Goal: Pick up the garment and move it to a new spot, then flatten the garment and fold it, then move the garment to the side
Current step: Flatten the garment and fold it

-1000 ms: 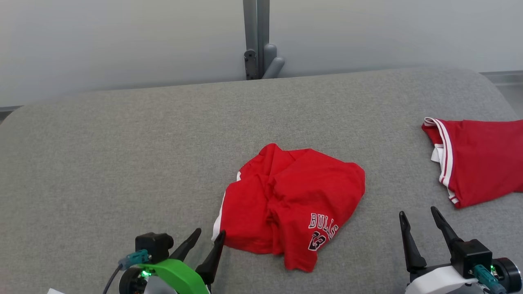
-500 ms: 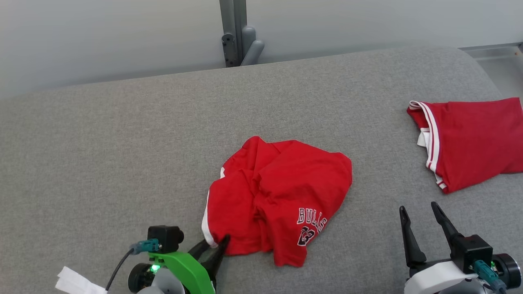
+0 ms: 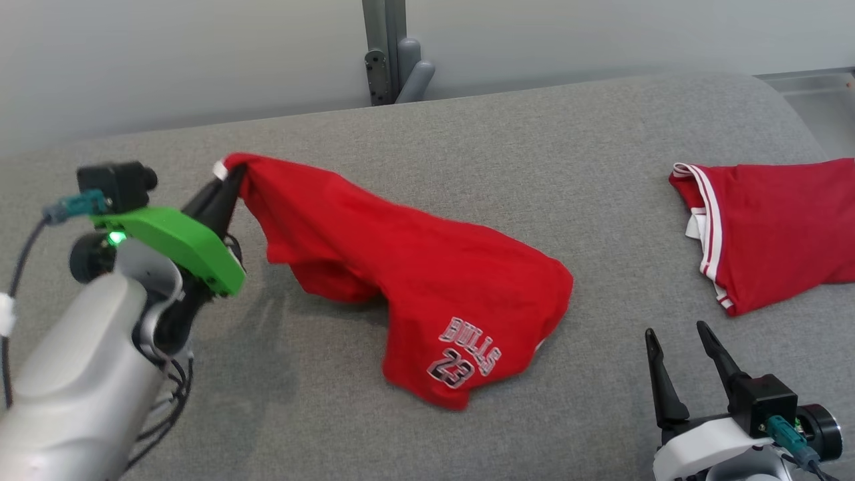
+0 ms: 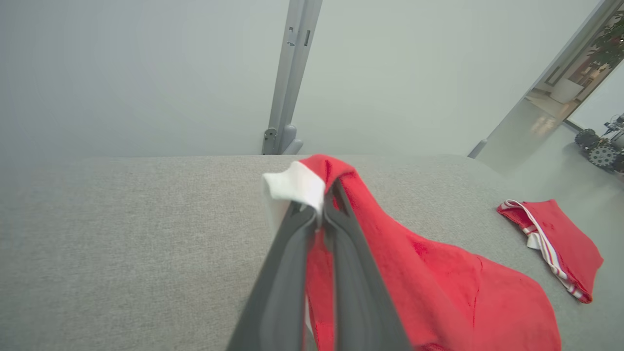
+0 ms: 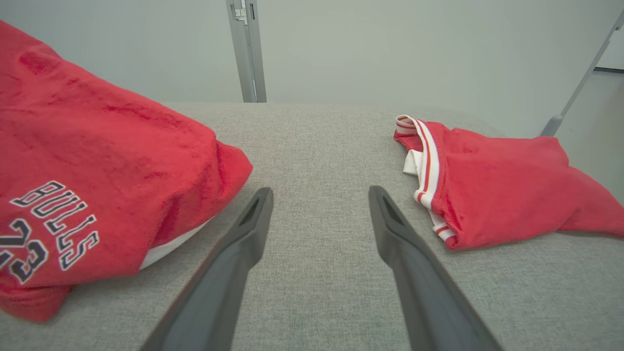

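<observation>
— Grey padded surface (image 3: pixel 334 414) under us. The red garment (image 3: pixel 427 294) hangs from one white-trimmed corner, with its printed end resting on the surface near the middle.
— Our left claw (image 3: pixel 230 177) is clenched on that corner, raised off to the left. Our right claw (image 3: pixel 673 329) is released and empty, low at the right.
— What worries us from here?
— We hold only a thin pinch of hem, so we think a quick swing could pull it free. Dragging the low end may also bunch it, or carry it toward the second red garment (image 3: pixel 775 227) lying at the right edge.
</observation>
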Robot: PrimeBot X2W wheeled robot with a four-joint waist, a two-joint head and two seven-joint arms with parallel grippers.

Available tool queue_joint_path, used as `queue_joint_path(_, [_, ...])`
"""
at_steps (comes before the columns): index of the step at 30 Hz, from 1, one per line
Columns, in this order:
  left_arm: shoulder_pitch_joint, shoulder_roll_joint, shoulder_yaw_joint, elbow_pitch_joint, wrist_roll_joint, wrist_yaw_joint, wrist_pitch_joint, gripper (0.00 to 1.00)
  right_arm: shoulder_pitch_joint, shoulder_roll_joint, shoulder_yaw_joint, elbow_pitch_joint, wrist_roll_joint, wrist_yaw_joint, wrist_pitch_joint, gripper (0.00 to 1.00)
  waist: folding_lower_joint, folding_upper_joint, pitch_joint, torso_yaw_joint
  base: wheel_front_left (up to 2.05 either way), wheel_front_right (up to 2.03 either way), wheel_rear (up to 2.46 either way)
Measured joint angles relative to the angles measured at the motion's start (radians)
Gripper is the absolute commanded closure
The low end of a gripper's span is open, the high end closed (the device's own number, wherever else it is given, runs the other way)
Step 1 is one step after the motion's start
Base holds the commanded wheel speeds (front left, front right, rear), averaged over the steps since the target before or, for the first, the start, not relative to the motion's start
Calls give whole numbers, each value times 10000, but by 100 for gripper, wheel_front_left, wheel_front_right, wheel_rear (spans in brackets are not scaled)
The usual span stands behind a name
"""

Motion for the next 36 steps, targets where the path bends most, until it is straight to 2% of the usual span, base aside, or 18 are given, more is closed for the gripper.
queue_joint_path(7, [-2349, 337, 169, 522, 729, 263, 153, 100, -110, 10, 169, 167, 119, 0, 2, 0, 0, 0, -120, -286, 0, 0, 0])
queue_joint_path(11, [-3211, 332, 157, 286, 905, 343, 341, 100, 58, 6, 125, 173, 167, 0, 0, 0, 0, 0, -257, -427, 0, 0, 0])
queue_joint_path(14, [-3428, 221, -56, -242, 1118, 585, 650, 100, 146, 6, 117, 184, 167, 0, 0, 0, 0, 0, -343, -480, 0, 0, 0])
queue_joint_path(20, [-2111, -819, -1429, -1816, 1308, 1243, 1551, 100, 193, 6, 151, 173, 291, 0, 0, 0, 0, 0, -241, -516, 0, 0, 0])
queue_joint_path(24, [-657, -1668, -2637, -1994, 1423, 1521, 1866, 100, -149, 8, 355, 176, 374, 0, 0, 0, 0, 0, 75, -523, 0, 0, 0])
queue_joint_path(30, [411, -3095, -3682, -1329, 1266, 1499, 1994, 100, -554, 10, 537, 247, 500, 0, 0, 0, 0, 0, 638, -692, 0, 0, 0])
queue_joint_path(36, [718, -3605, -3850, -240, 830, 1383, 1482, 100, -932, 6, 840, 341, 763, 0, 2, 0, 0, 0, 1080, -1155, 0, 0, 0])
